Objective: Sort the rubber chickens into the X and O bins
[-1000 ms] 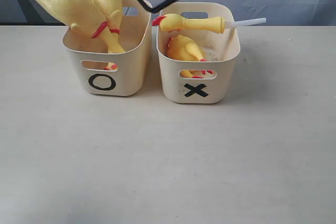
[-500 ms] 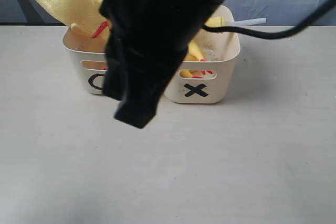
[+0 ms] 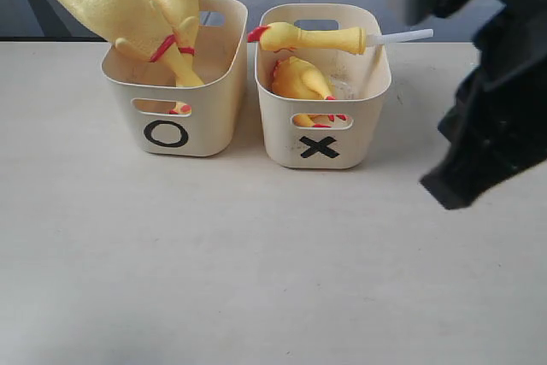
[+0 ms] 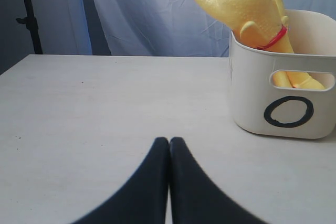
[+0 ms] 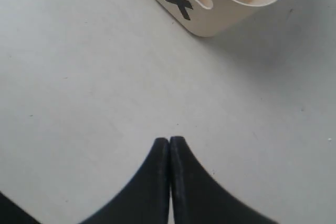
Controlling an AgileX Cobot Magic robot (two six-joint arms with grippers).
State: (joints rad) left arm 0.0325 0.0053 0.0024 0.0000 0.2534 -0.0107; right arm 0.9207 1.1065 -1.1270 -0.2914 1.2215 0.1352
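The O bin [image 3: 209, 100] stands on the left with two long yellow rubber chickens [image 3: 120, 10] leaning out of it toward the back left. Beside it, the X bin [image 3: 359, 117] holds a curled chicken [image 3: 301, 80]. The short head-and-neck piece [image 3: 316, 38] lies across that bin's rim, its white tube pointing right. My left gripper [image 4: 169, 140] is shut and empty over bare table, left of the O bin [image 4: 252, 103]. My right gripper [image 5: 169, 140] is also shut and empty, above the table to the right of the X bin [image 5: 220, 19].
My black right arm [image 3: 500, 117] looms large and blurred at the right of the exterior view, right of the X bin. A pale table [image 3: 256, 262] stretches in front of both bins. A blue-grey curtain [image 4: 147, 14] hangs behind the table.
The black right arm swept across in front of the bins, from the top of the view through the middle to the right side. The chickens and bins have not moved.
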